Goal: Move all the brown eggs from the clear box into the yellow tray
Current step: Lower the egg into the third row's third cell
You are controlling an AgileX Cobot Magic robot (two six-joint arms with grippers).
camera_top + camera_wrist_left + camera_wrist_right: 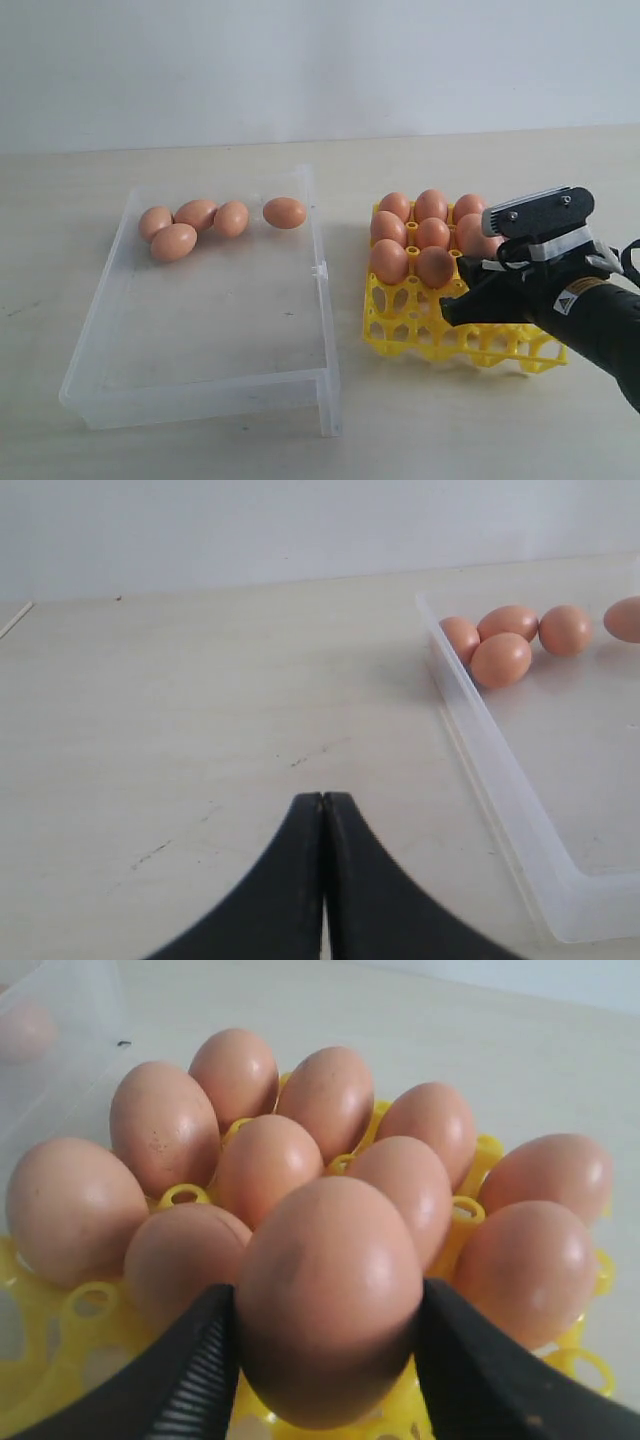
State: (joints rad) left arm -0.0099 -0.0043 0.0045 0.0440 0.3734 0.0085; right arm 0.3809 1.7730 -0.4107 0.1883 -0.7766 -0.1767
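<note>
box (200, 330) left of tray (440, 335), eggs (285, 212) in both

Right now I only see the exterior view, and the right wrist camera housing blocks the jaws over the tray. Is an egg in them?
Observer: Yes. The right wrist view shows a brown egg clamped between the right jaws, over the yellow tray.
Operator: How many are seated in the tray? I can't count behind the arm.
Observer: Ten seated eggs, not counting the held one.
Operator: The left arm is outside my frame. Where is it?
Observer: The left jaws are shut and empty, over bare table, beside the clear box.
</note>
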